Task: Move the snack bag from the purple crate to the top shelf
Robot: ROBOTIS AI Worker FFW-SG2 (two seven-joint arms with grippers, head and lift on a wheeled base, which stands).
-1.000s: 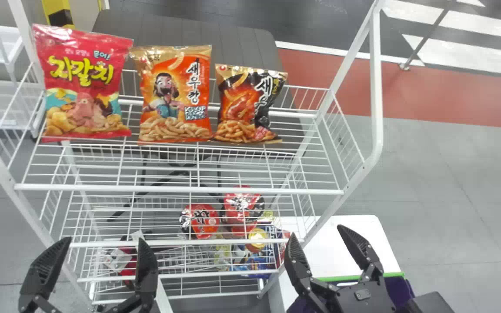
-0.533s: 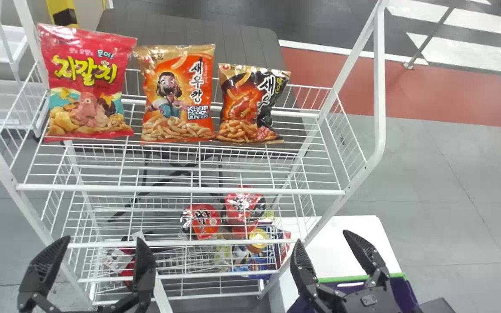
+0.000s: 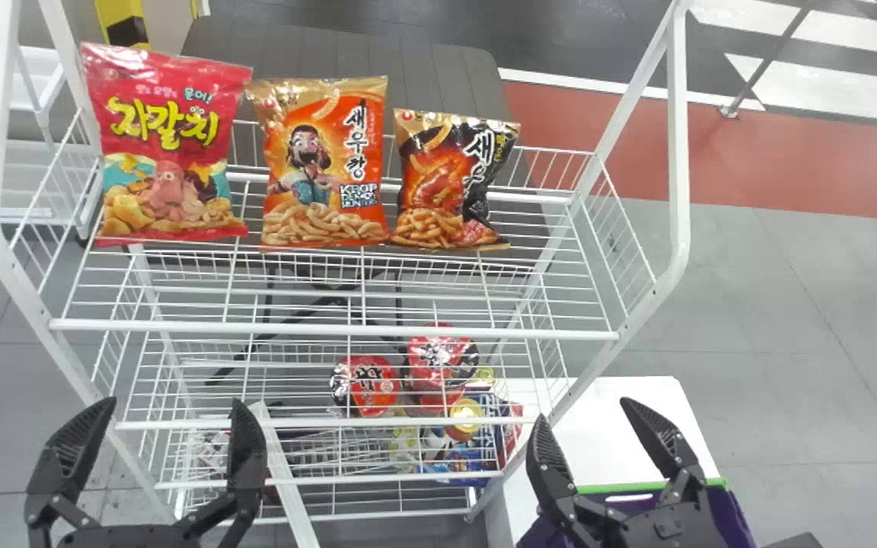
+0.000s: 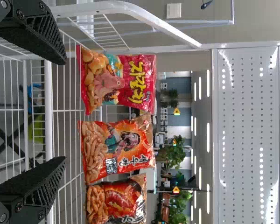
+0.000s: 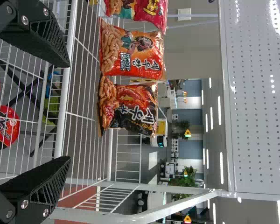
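Three snack bags stand side by side on the top shelf [image 3: 332,330]: a pink-red bag [image 3: 168,144] at left, an orange bag [image 3: 322,164] in the middle and a black bag [image 3: 452,181] at right. My left gripper [image 3: 158,449] is open before the rack's lower left, holding nothing; the left wrist view shows the left gripper [image 4: 60,112] facing the pink-red and orange bags. My right gripper [image 3: 598,434] stands open above the purple crate [image 3: 636,508], partly covering it. In the right wrist view the right gripper [image 5: 67,109] is open and empty, facing the orange and black bags.
Red cup noodles [image 3: 366,384] and other packages sit on the lower shelves. White posts [image 3: 680,152] frame the rack's sides. A white surface [image 3: 621,426] lies right of the rack, behind the crate. The top shelf has bare wire in front of the bags.
The rack, bags and crate have shifted slightly right in the head view. My right gripper has shifted right too, while the left one has moved slightly left. Both stayed open.
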